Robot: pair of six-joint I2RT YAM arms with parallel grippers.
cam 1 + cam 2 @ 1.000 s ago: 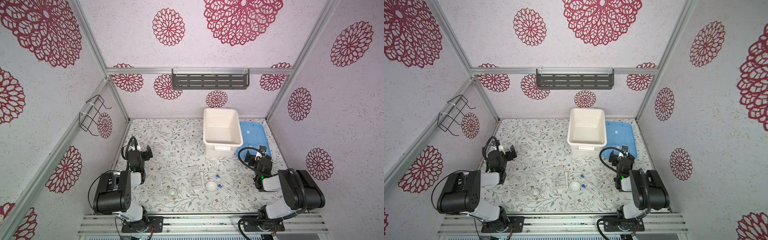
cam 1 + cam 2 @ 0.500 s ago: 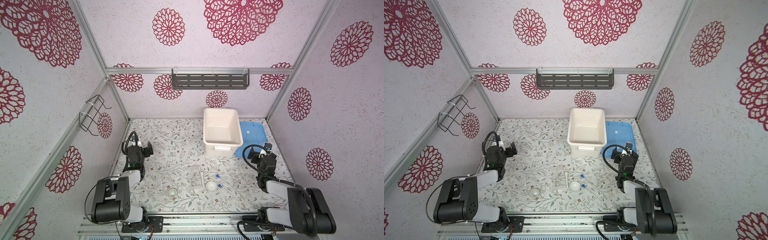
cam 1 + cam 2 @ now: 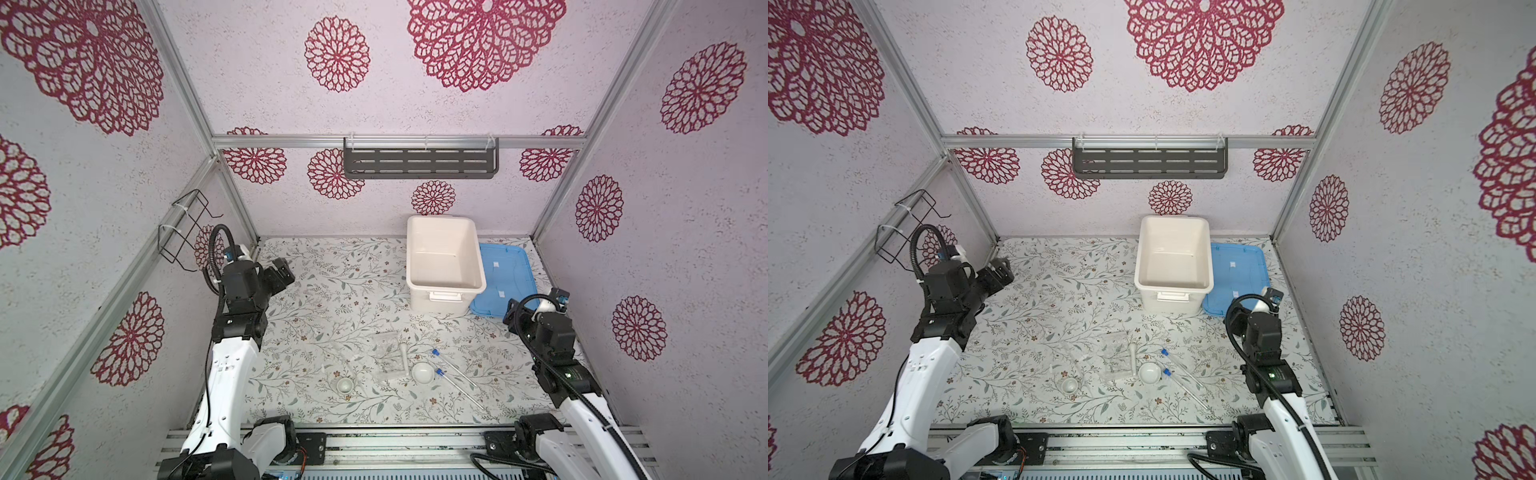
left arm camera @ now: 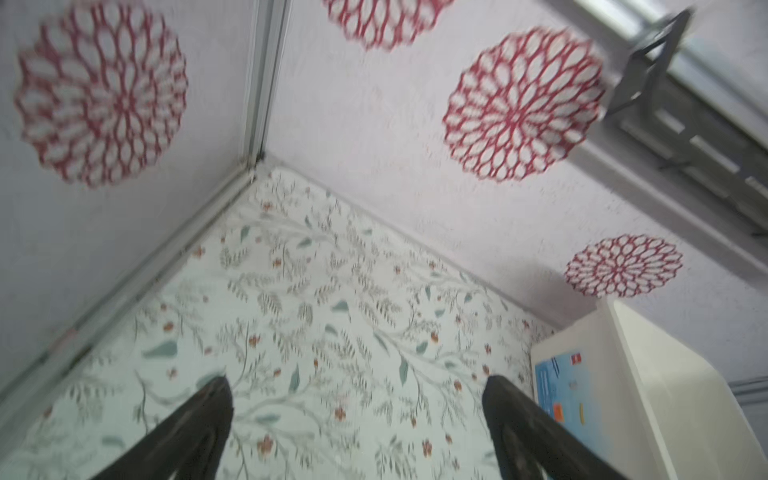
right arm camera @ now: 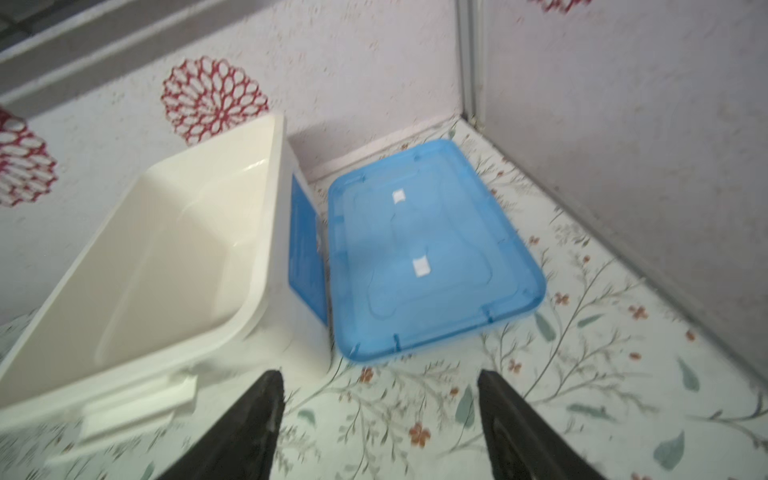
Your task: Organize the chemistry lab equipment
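Two tubes: slim, clear, blue-capped | bowl: white, round

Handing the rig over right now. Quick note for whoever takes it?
Left pincer: open, empty, up by the left wall.
Right pincer: open, empty, facing the blue lid, which lies flat beside the white tub.
Things, all loose at the front of the table: a blue-capped tube, a second blue-capped tube, clear stand, white bowl, pestle beside it, small dish apart, toward the left arm's side.
Done: nothing sorted; tub empty, tubes not in the stand.
Left: everything.
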